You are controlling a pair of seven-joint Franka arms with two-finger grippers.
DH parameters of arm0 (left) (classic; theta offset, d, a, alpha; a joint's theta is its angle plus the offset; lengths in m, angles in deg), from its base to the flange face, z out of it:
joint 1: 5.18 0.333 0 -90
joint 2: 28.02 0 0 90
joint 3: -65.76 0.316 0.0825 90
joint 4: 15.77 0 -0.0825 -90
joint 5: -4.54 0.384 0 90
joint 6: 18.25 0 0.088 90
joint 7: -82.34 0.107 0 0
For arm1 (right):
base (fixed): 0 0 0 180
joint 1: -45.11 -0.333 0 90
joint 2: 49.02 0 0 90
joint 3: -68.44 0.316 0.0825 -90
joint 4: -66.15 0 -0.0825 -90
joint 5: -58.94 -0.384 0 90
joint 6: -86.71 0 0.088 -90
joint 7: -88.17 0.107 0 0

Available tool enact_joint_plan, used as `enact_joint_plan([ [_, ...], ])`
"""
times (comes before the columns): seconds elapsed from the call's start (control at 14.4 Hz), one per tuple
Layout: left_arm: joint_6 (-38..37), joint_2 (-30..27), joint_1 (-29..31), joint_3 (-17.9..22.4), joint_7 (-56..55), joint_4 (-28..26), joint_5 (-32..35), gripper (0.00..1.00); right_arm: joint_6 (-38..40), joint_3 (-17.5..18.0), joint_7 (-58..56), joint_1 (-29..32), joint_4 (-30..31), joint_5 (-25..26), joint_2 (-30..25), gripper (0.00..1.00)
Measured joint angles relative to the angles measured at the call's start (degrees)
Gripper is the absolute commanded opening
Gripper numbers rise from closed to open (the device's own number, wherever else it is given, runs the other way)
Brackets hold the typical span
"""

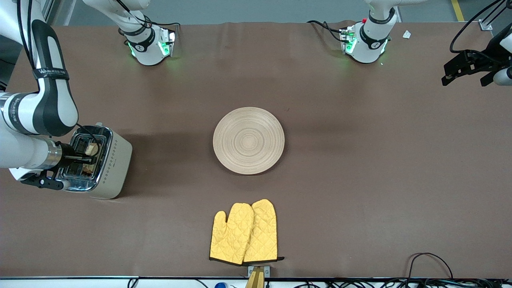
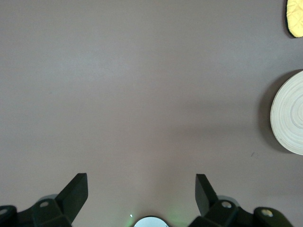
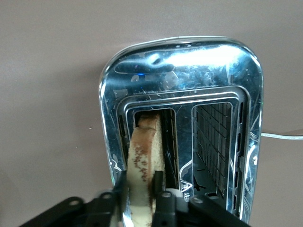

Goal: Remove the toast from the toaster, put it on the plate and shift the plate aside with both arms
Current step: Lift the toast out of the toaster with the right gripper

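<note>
Two pincers, only one at work. We see the right pincer (image 3: 140,187) down over the toaster (image 1: 106,164), which sits at the right arm's end of the tabletop (image 1: 360,180). In the right wrist view its fingers (image 3: 158,182) are on either side of the toast (image 3: 144,156), so we read it as still closing on the slice. The toast stands on edge in one slot, its crust poking above the chrome top; the other slot looks empty.

The left pincer (image 2: 141,194) waits, jaws spread wide, over bare tabletop at the left arm's end, holding nothing.

The plate (image 1: 249,140) lies bare mid-tabletop, well apart from the toaster. A pair of yellow oven mitts (image 1: 244,234) lies nearer the front camera than the plate.

Our judgement on the next step, the lift:
- Pull straight up along the slot; a slanted pull could wedge the slice against the slot's wire guides or tip the toaster.
- Grip looks set to be near the middle of the slice, so it should swing little once free.
- Clear the chrome rim fully before travelling toward the plate.
</note>
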Motion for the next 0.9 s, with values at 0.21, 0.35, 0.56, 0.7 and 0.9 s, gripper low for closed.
enact_joint_plan([
  [0.21, 0.0, 0.2, 0.0, 0.0, 0.0, 0.0, 0.0, 1.00, 0.6, 0.0, -0.7, 0.1, -0.2, 0.0, -0.1, 0.00],
  [0.35, 0.0, 0.4, -0.1, 0.0, 0.0, 0.0, 0.0, 1.00, 2.9, 0.1, -2.7, 0.0, -1.7, 0.0, -0.6, 0.00],
  [0.56, 0.0, 0.6, -0.1, 0.0, 0.0, 0.1, 0.0, 1.00, 13.2, 0.4, -4.3, -0.4, -8.3, 0.2, -3.2, 0.01],
  [0.7, 0.0, 0.6, -0.1, 0.0, 0.0, 0.1, 0.0, 1.00, 22.1, 0.5, -4.9, -0.9, -14.0, 0.5, -4.9, 0.01],
  [0.9, 0.0, 0.7, -0.2, 0.0, 0.0, 0.1, 0.0, 1.00, 30.5, 0.7, -5.0, -4.6, -20.5, 3.1, -5.9, 0.01],
])
